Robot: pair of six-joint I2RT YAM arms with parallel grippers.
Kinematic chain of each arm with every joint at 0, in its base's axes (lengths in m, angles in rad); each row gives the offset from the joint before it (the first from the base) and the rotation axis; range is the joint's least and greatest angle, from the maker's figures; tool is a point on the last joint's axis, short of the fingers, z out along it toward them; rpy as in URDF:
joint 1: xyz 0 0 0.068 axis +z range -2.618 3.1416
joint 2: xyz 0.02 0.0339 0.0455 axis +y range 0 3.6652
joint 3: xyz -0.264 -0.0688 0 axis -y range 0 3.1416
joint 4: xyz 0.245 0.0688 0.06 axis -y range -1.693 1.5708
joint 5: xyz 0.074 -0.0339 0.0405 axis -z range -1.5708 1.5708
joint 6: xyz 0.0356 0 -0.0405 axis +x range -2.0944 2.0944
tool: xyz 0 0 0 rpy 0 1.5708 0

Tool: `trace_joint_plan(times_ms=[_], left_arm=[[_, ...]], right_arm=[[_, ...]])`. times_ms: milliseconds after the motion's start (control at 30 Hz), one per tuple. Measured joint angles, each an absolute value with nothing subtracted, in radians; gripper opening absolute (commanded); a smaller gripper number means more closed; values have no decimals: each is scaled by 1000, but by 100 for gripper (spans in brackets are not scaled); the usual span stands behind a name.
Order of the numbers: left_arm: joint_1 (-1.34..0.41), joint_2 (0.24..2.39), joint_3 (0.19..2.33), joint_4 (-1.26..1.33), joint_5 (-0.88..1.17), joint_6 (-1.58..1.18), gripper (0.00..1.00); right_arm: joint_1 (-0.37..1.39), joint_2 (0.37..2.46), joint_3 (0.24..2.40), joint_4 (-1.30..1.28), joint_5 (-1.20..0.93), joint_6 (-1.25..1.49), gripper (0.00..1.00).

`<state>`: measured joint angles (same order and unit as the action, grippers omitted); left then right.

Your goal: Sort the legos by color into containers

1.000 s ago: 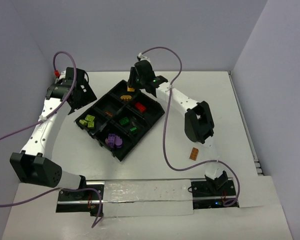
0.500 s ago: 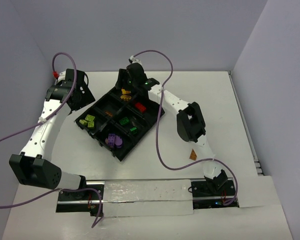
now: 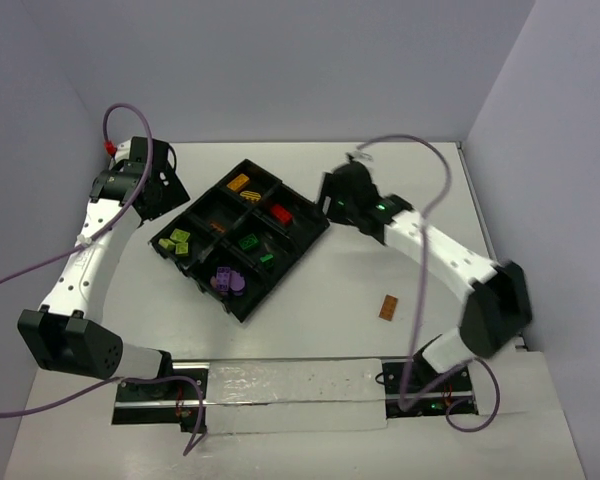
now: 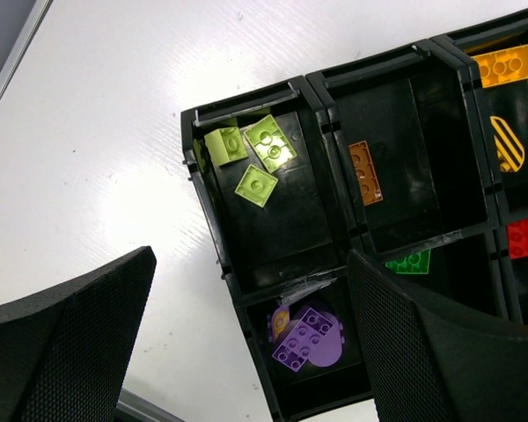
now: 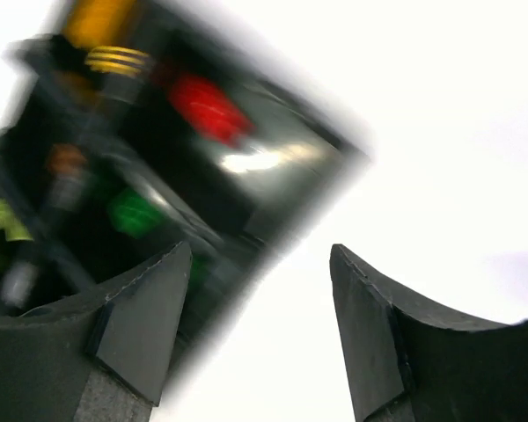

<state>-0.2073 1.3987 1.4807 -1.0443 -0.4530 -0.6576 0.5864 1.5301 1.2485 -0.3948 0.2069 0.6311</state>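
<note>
White worktop (image 3: 340,290) carries everything, with pale grey walls (image 3: 310,70) behind and at both sides. Purple cables (image 3: 127,105) loop off your left arm (image 3: 90,250) and your right arm (image 3: 440,255). The black tray (image 3: 285,270) sits skewed, left of centre, and nothing lies between it and either tool.

Your left tool (image 4: 251,281) hangs over the tray's left corner, fingers spread wide and holding nothing. Under it you see three lime bricks (image 4: 257,158) in one compartment, the purple pieces (image 4: 306,332) in the next and a brown brick (image 4: 365,172) in the section beside the lime. Your right tool (image 3: 332,196) is just beside the tray's far-right edge, fingers parted and empty; its own camera is blurred. Nearest it is the red brick (image 3: 279,213), then the green bricks (image 3: 247,241), with the orange-yellow brick (image 3: 239,183) in the far corner section. A loose brown brick (image 3: 388,307) lies on the worktop, well apart from the tray and nearer your right arm's base.

Your left arm runs up the left side and bends inward at the wrist. Your right arm swings out to the right, elbow near the worktop's edge, forearm angled back toward the tray.
</note>
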Motion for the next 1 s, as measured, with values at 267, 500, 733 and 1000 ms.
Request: trace_joint_plan(times_ms=[267,500,733,1000], left_arm=[[-207,1368,1476,-1018,-439,-652,96],[-208,1324,1447,-985,-419,-647,96],[-209,1284,1424,-982,-417,-643,96],[-210,1271,1423,-982,-417,-642,96]], right_arm=[[552,992,764,-721,278,946,76],[552,799,543,-910,239,1150,76],[552,902,466,-855,223,1176,74],[552,1050,483,-756,246,1094,69]])
